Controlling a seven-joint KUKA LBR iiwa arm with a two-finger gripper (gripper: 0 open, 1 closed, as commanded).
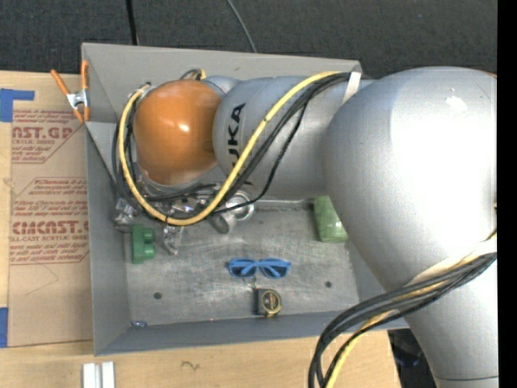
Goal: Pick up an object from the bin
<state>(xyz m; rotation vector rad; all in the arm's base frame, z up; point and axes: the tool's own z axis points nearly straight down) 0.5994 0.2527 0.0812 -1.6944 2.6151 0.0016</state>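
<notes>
My gripper (147, 228) is low in the bin's left part, under the orange cover. Its two metal fingertips (170, 240) stand apart, so it is open. A small dark green block (143, 246) lies on the bin floor right by the tips, roughly between them and slightly to the front. I cannot tell whether the fingers touch it. Nothing is lifted between the fingers.
Blue toy sunglasses (258, 267) lie mid-floor, and a small black and gold thing (269, 301) sits near the front wall. A pale green block (329, 219) rests at the right beside the arm. The arm covers the back of the bin.
</notes>
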